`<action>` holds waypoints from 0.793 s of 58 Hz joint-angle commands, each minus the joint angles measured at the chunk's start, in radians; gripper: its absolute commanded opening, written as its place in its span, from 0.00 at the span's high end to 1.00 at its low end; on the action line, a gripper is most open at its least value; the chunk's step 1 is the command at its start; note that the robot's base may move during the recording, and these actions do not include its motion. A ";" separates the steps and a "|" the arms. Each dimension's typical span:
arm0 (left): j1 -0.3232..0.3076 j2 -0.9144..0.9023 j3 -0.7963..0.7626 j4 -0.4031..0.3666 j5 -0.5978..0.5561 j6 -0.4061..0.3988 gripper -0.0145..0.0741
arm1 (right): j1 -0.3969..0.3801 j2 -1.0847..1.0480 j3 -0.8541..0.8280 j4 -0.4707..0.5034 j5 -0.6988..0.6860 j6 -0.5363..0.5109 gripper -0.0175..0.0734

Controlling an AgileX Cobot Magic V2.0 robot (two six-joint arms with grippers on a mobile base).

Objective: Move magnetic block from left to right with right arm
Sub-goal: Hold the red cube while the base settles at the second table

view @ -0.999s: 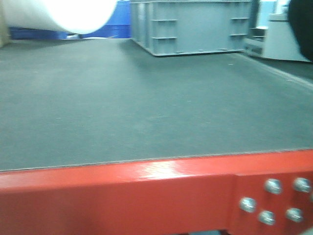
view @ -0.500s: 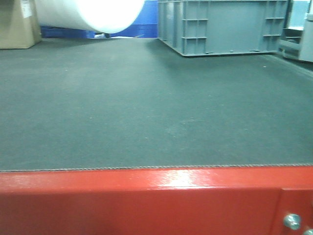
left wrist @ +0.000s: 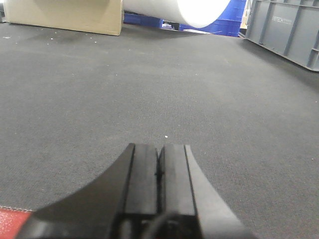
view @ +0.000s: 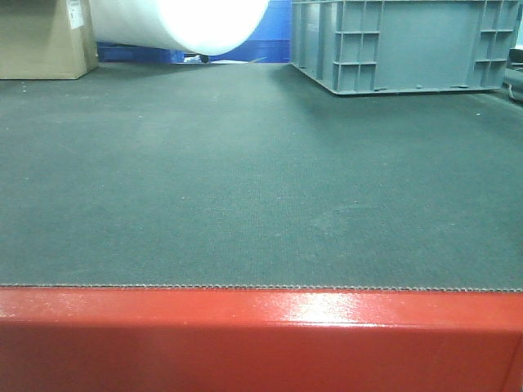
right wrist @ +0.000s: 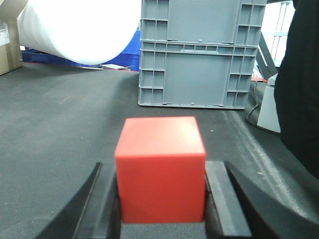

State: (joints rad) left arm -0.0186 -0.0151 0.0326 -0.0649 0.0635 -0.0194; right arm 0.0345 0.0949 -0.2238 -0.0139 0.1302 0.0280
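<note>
The magnetic block (right wrist: 160, 169), a plain bright-red cube, fills the lower middle of the right wrist view. My right gripper (right wrist: 162, 168) is shut on it, one black finger pressed against each side face, well above the dark mat (right wrist: 60, 129). In the left wrist view my left gripper (left wrist: 159, 149) is shut with its pads together and nothing between them, well above the mat (left wrist: 149, 79). Neither gripper nor the block shows in the front view.
A grey plastic crate (view: 409, 45) (right wrist: 197, 55) stands at the back right. A white roll (view: 184, 20) (left wrist: 184, 10) and a cardboard box (view: 41, 37) (left wrist: 65, 15) lie at the back left. The red frame bar (view: 261, 339) edges the mat. A black shape (right wrist: 301, 84) stands at right.
The front view has swung: the crate and the roll slid rightward in the picture, the cardboard box came in at left, and the bolts on the red bar left the frame.
</note>
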 commanded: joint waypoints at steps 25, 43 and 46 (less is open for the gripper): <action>-0.004 -0.011 0.008 -0.005 -0.084 -0.002 0.97 | -0.005 0.011 -0.031 -0.010 -0.090 -0.005 0.50; -0.004 -0.011 0.008 -0.005 -0.084 -0.002 0.97 | -0.005 0.011 -0.031 -0.011 -0.097 -0.005 0.50; -0.004 -0.011 0.008 -0.005 -0.084 -0.002 0.97 | -0.005 0.011 -0.032 -0.011 -0.099 -0.005 0.50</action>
State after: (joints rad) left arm -0.0186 -0.0151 0.0326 -0.0649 0.0635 -0.0194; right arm 0.0345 0.0949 -0.2238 -0.0139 0.1302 0.0280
